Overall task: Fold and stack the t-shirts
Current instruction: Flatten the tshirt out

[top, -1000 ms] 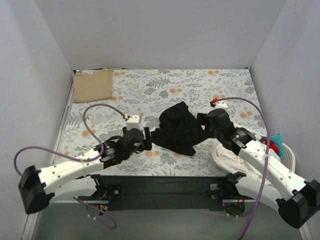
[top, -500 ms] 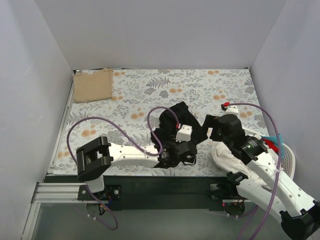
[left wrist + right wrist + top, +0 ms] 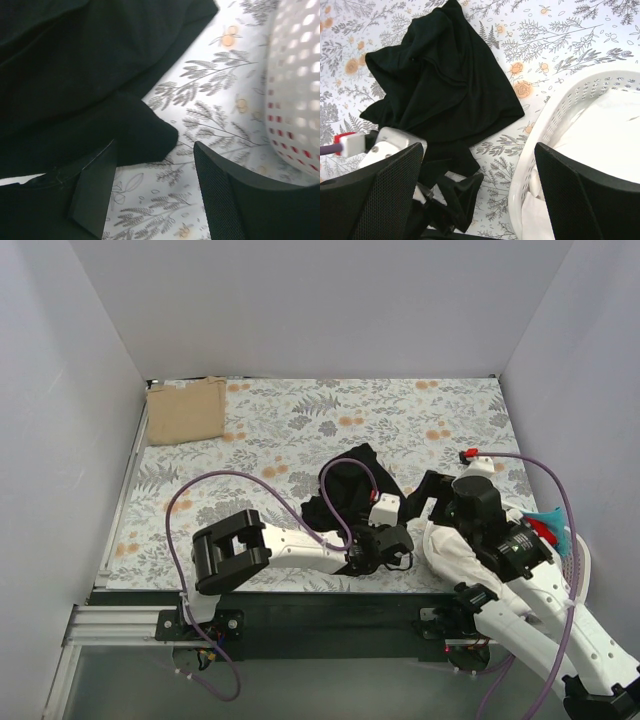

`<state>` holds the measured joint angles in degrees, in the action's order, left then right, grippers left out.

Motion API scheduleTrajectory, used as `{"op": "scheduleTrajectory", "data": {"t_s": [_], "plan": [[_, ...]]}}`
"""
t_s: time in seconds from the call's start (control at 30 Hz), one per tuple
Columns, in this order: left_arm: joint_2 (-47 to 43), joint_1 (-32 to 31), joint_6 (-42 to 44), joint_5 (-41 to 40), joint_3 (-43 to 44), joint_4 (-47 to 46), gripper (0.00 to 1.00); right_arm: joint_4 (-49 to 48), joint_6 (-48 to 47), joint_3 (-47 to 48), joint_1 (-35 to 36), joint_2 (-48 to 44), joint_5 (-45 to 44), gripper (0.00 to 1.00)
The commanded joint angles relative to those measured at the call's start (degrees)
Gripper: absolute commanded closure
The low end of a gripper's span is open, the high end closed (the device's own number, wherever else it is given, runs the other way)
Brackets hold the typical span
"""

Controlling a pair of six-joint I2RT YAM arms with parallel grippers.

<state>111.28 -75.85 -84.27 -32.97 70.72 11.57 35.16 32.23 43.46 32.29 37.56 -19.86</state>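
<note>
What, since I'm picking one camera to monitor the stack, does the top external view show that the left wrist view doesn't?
Only top external: the folded tan t-shirt at the far left corner, and the right arm reaching over the basket. Only left wrist: the left gripper seen close and open, a black fabric edge just ahead of it, and the holes in the basket wall. Both: the crumpled black t-shirt, the floral cloth and the white basket.

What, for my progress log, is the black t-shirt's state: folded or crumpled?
Crumpled: the black t-shirt lies in an irregular, wrinkled heap on the floral cloth.
</note>
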Motion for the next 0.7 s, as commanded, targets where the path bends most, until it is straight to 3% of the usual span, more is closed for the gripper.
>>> {"op": "scheduleTrajectory", "data": {"t_s": [0.0,0.07,0.2,0.33,0.47,0.57,0.67], "plan": [[0.86,-0.08,-2.03,-5.70,2.05,1.34,0.41,0.79,1.35,2.59,-0.13,-2.05,-1.50,0.02],[1.83,-0.08,-2.13,-6.40,2.40,2.66,0.46,1.14,1.35,2.68,-0.13,-2.23,-1.59,0.02],[2.98,-0.08,-2.83,-7.19,2.50,3.98,1.00,1.93,1.78,2.51,-0.13,-2.23,-1.59,0.02],[-2.37,-0.08,-3.88,-10.00,-0.75,6.43,1.00,2.81,1.00,2.59,-0.21,-2.14,-1.50,0.02],[-17.27,0.00,-5.11,-16.58,-6.01,12.85,1.00,3.08,-2.16,3.64,-0.13,-0.39,-1.24,0.04],[-30.62,0.97,-0.39,-19.50,-9.44,13.39,1.00,2.90,-4.79,5.05,-0.13,2.77,0.78,0.06],[-42.23,3.07,10.42,-18.19,-12.35,8.74,1.00,0.89,-6.12,6.02,-0.12,6.29,6.13,0.11]]}}
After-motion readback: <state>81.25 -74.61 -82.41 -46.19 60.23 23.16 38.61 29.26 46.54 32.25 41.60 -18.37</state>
